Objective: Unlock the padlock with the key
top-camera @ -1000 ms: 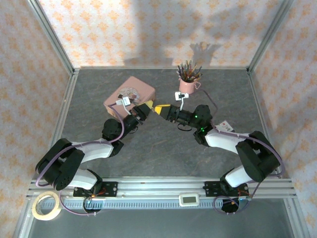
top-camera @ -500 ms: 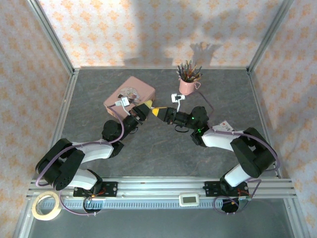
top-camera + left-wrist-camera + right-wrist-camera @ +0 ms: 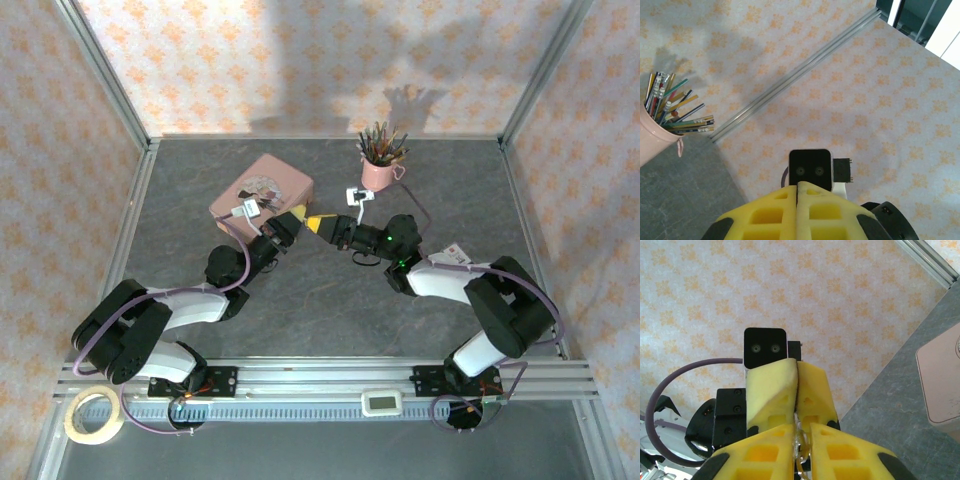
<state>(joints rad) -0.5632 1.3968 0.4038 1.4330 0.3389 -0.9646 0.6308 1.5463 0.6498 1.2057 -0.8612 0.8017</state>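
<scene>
Since a second ago my right hand (image 3: 320, 224) has slid in toward the pink tin (image 3: 262, 190) and narrowed, and its tip now meets the tip of my left hand (image 3: 297, 214) just off the tin's near corner, above the table (image 3: 450, 190). In the right wrist view the right fingers are almost together and pinch a metal sliver (image 3: 800, 452) in the slit between them. My left hand is pressed together, and I see nothing between its pads.

I take that sliver for part of the key or the padlock's shackle, but I cannot tell which. Either way I expect it to be light, hard and slick against the foam, so it could twist or slip out under a small sideways push. I would hold the padlock by its flat body and the key by its head, leaving the blade free.

Much is hidden. The foam covers nearly all of the sliver. From above, the two hands cover the meeting point, so neither the padlock's body nor the keyhole can be made out.
</scene>
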